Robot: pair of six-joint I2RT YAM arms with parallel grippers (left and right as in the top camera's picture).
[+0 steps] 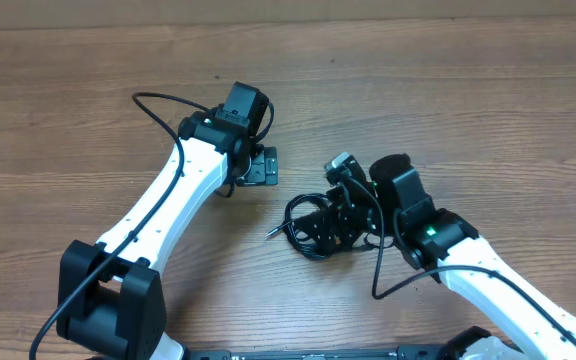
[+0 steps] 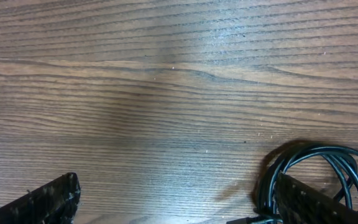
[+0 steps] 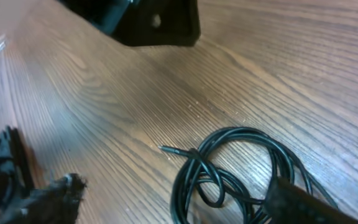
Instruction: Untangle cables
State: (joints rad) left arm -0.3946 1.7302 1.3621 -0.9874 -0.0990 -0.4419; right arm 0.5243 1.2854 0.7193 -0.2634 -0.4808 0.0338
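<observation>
Cables lie as one tangled black bundle on the desk, right of centre in the overhead view. The number of separate cords in the bundle cannot be counted. One thin plug tip projects from its left side. Two arms are present, the left arm and the right arm, each with one tool. The left tool sits near the bundle, above and to its left, apart from it. The right tool is directly over the bundle.

Left wrist view: two fingers show at the lower corners, with bare desk between them. This tool is spread wide and holds nothing. Several loops of the cables appear at lower right, partly behind the right-hand finger.

Right wrist view: two fingers show, one at each lower corner, far apart. The coil lies on the desk between them, its right part passing under the right-hand finger. The jaws stand wide and no cord is clamped. One plug tip points up and left from the coil. The left tool's dark body crosses the top edge.
</observation>
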